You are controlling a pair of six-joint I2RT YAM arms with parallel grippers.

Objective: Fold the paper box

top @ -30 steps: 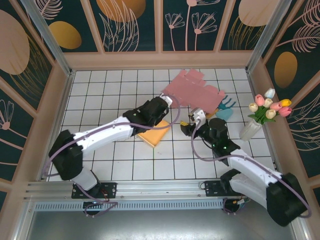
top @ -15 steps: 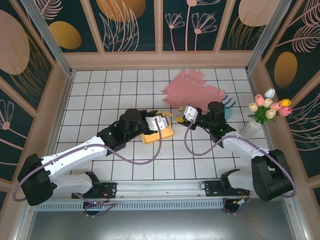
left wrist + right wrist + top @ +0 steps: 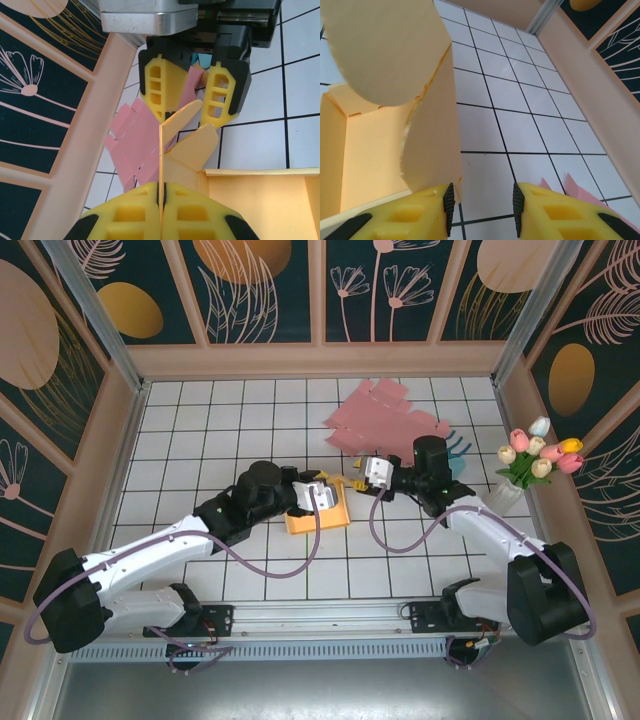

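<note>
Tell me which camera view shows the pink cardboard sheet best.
Top external: the pink cardboard sheet lies flat, nearly whole, its cut tabs clear. The left wrist view catches a tabbed part beyond the orange box flap; the right wrist view catches a corner.

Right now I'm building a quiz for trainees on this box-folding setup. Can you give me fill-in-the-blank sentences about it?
The left gripper is ___ on a flap of the paper box. The right gripper has its jaws ___. The flat sheet behind the box is ___. The tulips stand in a ___ vase.
Missing: shut, open, pink, white.
</note>
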